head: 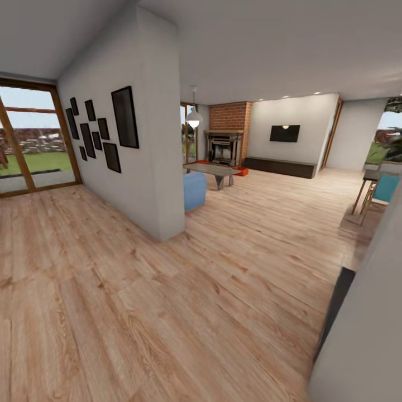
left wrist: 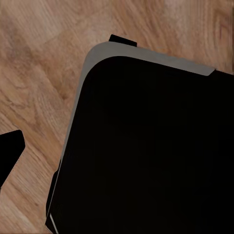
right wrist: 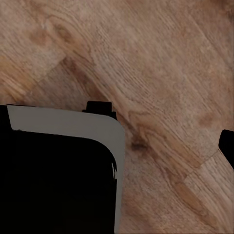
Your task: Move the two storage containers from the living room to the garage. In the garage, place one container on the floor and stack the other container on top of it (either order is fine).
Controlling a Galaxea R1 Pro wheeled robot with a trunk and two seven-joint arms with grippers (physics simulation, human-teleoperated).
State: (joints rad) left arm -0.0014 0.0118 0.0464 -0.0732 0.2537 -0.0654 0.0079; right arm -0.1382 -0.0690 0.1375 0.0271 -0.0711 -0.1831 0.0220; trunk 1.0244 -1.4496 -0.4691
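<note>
Far across the living room, a storage container (head: 241,171) shows as a small orange-red box on the wood floor to the right of the brick fireplace (head: 225,146). A second orange-red sliver (head: 201,162) lies at the fireplace's left foot, mostly hidden behind the low table (head: 213,169). In the left wrist view one dark fingertip (left wrist: 9,156) stands at the picture's edge over the planks, beside my black base (left wrist: 146,146). In the right wrist view a fingertip (right wrist: 228,146) likewise sits at the edge, with nothing between the fingers.
A white partition wall (head: 151,139) with black frames juts out ahead on the left, a blue sofa (head: 194,191) behind its end. Glass doors (head: 33,139) stand far left. A grey wall edge (head: 368,324) is close on the right, a teal chair (head: 384,188) beyond it.
</note>
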